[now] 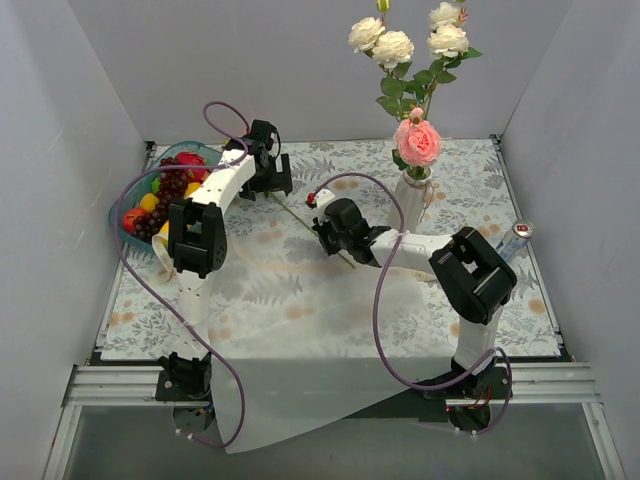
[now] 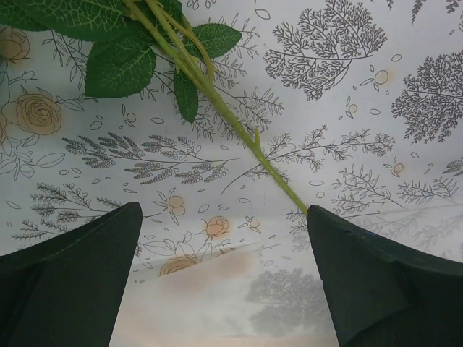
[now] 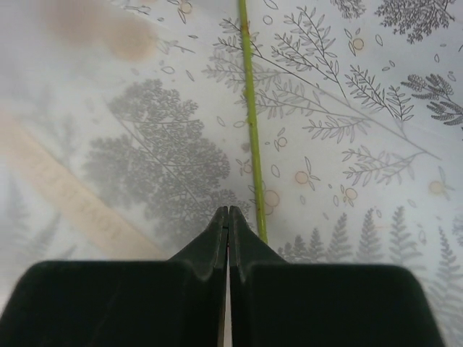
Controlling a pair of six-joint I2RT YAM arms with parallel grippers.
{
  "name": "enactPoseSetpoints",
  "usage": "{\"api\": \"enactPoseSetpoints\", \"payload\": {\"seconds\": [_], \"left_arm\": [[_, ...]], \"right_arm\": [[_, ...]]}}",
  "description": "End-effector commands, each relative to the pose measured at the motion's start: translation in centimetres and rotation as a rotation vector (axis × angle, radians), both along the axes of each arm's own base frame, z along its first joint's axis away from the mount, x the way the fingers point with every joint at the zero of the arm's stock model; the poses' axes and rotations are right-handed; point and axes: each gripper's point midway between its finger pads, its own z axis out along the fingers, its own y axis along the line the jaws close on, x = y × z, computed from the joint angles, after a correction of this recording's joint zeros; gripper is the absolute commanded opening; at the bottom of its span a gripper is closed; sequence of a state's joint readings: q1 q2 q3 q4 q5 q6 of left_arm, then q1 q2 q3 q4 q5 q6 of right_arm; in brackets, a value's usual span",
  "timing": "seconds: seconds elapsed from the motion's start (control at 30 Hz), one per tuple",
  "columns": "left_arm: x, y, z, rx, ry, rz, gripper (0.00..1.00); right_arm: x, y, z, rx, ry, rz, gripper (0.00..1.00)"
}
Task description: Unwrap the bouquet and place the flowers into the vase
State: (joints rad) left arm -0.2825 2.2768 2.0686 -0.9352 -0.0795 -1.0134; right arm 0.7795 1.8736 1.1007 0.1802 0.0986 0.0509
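Lower centre, the right gripper point(image 3: 228, 211) sits pinched closed beside a flower stem point(image 3: 250, 123) (stem outside its tips); the left gripper point(image 2: 223, 207) gapes wide.

White vase point(image 1: 411, 197) holds pink, cream roses point(image 1: 418, 142); one stem point(image 3: 249, 108) lies flat.

Four cream roses point(image 1: 393, 47), one pink rose point(image 1: 418, 143), one vase point(image 1: 411, 197).
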Motion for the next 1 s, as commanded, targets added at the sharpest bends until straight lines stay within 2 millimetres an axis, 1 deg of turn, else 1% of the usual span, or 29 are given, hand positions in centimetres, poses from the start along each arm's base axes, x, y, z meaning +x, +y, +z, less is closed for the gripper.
{"api": "enactPoseSetpoints", "payload": {"seconds": [0.0,0.07,0.17,0.2,0.23,0.27,0.33,0.37,0.4,0.53,0.63,0.9,0.97], "left_arm": [[0.1,0.2,0.3,0.033,-0.013,0.029,0.98],[0.1,0.1,-0.3,0.04,-0.004,0.029,0.98],[0.1,-0.1,-0.9,0.047,0.005,0.023,0.98],[0.1,0.0,-1.0,0.052,0.006,0.025,0.98],[0.1,0.0,-1.1,0.053,0.007,0.024,0.98],[0.1,0.0,-1.1,0.054,0.007,0.025,0.98],[0.2,0.0,-1.0,0.054,0.004,0.021,0.98],[0.2,0.0,-0.9,0.053,0.001,0.02,0.98],[0.2,0.1,-0.9,0.059,0.0,0.019,0.98],[0.5,0.1,-0.8,0.065,-0.013,0.018,0.98],[0.7,0.3,-0.8,0.074,-0.018,0.018,0.98],[0.5,0.4,-1.3,0.084,-0.007,0.012,0.98],[0.6,0.4,-1.1,0.083,-0.013,0.009,0.98]], "right_arm": [[-0.4,1.1,3.5,0.06,-0.053,0.002,0.01],[-0.7,1.3,3.8,0.065,-0.056,0.008,0.01],[-0.6,1.1,3.2,0.036,-0.061,0.003,0.01],[-0.6,0.8,2.8,0.018,-0.057,0.001,0.09],[-0.5,0.7,1.9,-0.007,-0.045,0.004,0.17],[-0.6,0.2,1.2,-0.037,-0.032,0.006,0.29],[-0.7,-0.3,0.0,-0.06,-0.014,0.005,0.38],[-0.8,-0.2,-0.2,-0.057,-0.008,0.012,0.42],[-0.9,-0.3,-0.6,-0.059,0.0,0.013,0.43],[-1.1,-0.5,-2.0,-0.068,0.026,0.017,0.46],[-0.9,-0.5,-2.3,-0.074,0.024,0.013,0.46],[0.1,-0.9,-1.7,-0.083,-0.002,0.001,0.46],[0.1,-0.9,-1.4,-0.082,-0.009,0.0,0.46]]}}
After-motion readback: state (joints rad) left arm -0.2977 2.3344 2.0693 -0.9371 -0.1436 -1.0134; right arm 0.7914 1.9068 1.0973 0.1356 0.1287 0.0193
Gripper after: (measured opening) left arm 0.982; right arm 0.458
